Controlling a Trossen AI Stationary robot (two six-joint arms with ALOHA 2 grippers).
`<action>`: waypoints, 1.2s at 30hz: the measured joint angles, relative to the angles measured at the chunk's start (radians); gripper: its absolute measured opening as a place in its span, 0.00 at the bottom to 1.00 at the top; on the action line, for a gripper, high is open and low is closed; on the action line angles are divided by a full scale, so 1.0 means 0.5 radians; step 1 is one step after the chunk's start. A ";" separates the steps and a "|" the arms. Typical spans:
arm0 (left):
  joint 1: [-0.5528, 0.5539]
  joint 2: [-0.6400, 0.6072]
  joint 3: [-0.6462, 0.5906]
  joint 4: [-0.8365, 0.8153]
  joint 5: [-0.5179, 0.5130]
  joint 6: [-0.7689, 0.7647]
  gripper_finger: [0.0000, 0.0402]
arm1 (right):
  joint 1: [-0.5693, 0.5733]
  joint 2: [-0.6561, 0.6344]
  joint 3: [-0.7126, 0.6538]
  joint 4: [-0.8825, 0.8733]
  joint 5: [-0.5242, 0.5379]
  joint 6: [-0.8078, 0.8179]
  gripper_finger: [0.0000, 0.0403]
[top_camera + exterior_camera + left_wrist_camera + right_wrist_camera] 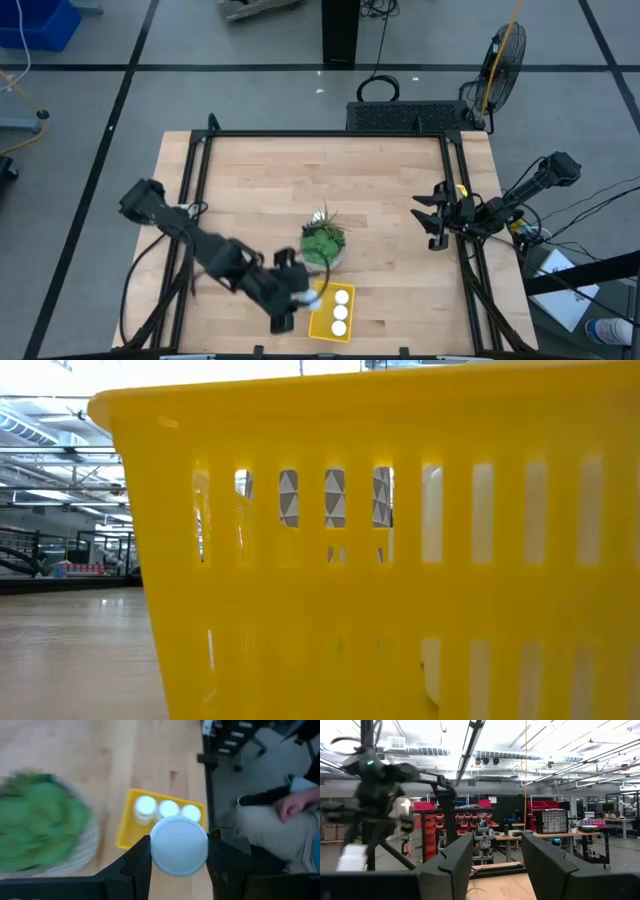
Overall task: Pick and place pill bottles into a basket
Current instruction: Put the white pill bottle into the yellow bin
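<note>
The wooden worktop (pixel 300 190) fills the high view, with the left arm reaching toward its near edge and the right arm waiting at the right edge, well apart from everything on it. The potted plant (pixel 323 243), a green tuft in a round pale pot, stands just beyond the left jaws (pixel 300 292), on their far side. Just beside those jaws lies the yellow basket (pixel 318 322), a small rectangular open-topped tray; the low view is almost filled by its slotted wall (pixel 400 610), with pale bottle shapes showing through the slots, something the overhead camera cannot give. From above, three pill bottles (pixel 340 311) show as white round caps in a row inside the basket; the left wrist view shows the same three caps (pixel 168 810) lined up in the tray ahead of the jaws. That wrist view alone makes plain that the left jaws (pixel 178 857) are closed on a fourth pill bottle (pixel 179 846), its white round cap facing the camera, held above the worktop at the near side of the basket; it also catches a seated person's hand (pixel 290 807) beyond the worktop edge. The right jaws (pixel 496 865) are part open with nothing between them and point out into the room, with only a strip of worktop below them.
</note>
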 joint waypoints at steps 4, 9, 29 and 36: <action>-0.081 0.133 0.000 0.088 0.000 -0.011 0.40 | 0.000 0.000 0.000 -0.001 0.000 0.000 0.40; -0.142 0.273 0.000 0.091 -0.015 -0.089 0.40 | 0.000 0.001 0.000 -0.005 -0.001 0.000 0.40; -0.152 0.568 -0.001 0.291 -0.031 -0.144 0.40 | 0.000 0.000 0.000 -0.030 -0.001 0.000 0.40; -0.151 0.568 -0.001 0.308 -0.035 -0.109 0.40 | 0.000 0.000 0.000 -0.030 -0.001 0.000 0.40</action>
